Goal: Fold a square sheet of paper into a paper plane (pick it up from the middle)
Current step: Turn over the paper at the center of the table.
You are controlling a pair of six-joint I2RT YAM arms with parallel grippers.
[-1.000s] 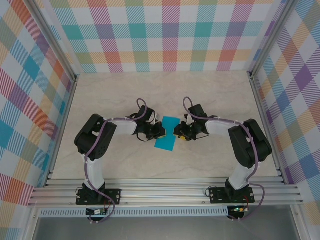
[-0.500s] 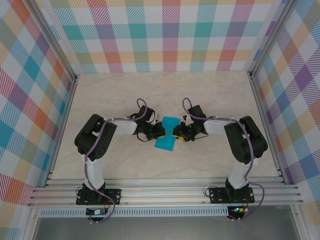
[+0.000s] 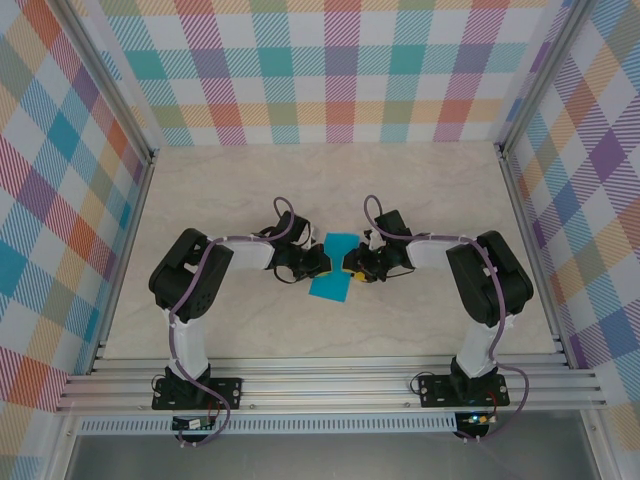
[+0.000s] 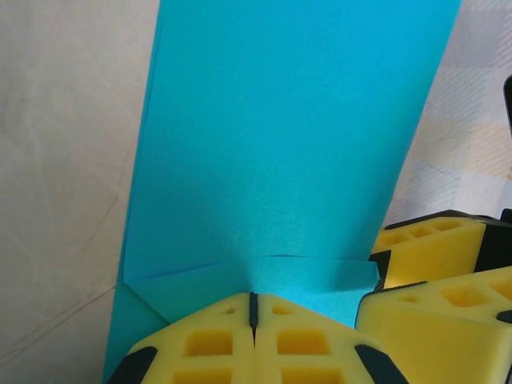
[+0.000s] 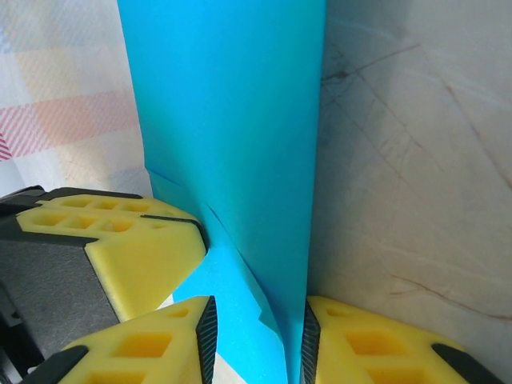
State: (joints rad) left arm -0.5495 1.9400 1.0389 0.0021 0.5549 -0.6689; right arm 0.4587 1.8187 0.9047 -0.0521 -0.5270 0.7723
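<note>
The square sheet of paper lies folded into a narrow teal strip on the table between both arms. My left gripper is shut, its yellow fingertips pressed together on the strip's left edge, where a small folded flap of paper meets them. I cannot tell if any paper is pinched between them. My right gripper stands open astride the opposite edge. A raised fold of the paper runs into the gap between its fingers, against the right pad. The left gripper's fingers sit close on the left.
The pale marbled table stretches back to plaid walls. Metal frame posts run along both sides and a rail crosses the near edge by the arm bases.
The right arm has drawn in a little, its gripper shifting slightly left onto the paper. The left arm and the paper have stayed put.
</note>
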